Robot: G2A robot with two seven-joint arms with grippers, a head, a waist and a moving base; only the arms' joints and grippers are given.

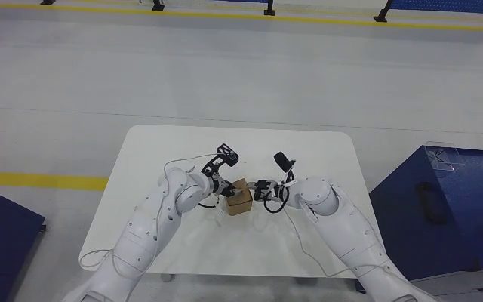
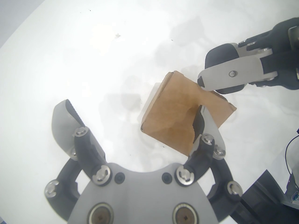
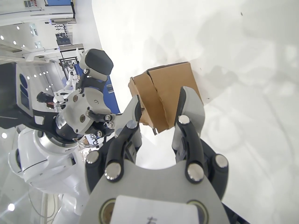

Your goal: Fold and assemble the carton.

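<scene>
A small brown carton [image 1: 240, 200] stands on the white table [image 1: 302, 151], near its middle. My left gripper [image 1: 225, 186] is at the carton's left side, open wide. In the left wrist view one of its fingers [image 2: 202, 120] lies over the carton [image 2: 172, 115], while the other hangs over bare table. My right gripper [image 1: 259, 190] is at the carton's right end. In the right wrist view that gripper [image 3: 162, 106] has its fingers on either side of the carton's [image 3: 168, 82] end flaps, touching them. The right gripper's fingertips [image 2: 202, 80] meet the carton's far corner.
A dark blue cabinet [image 1: 430, 204] stands off the table's right edge, and another blue block [image 1: 15, 226] is on the floor at the left. Bare table lies behind and in front of the carton.
</scene>
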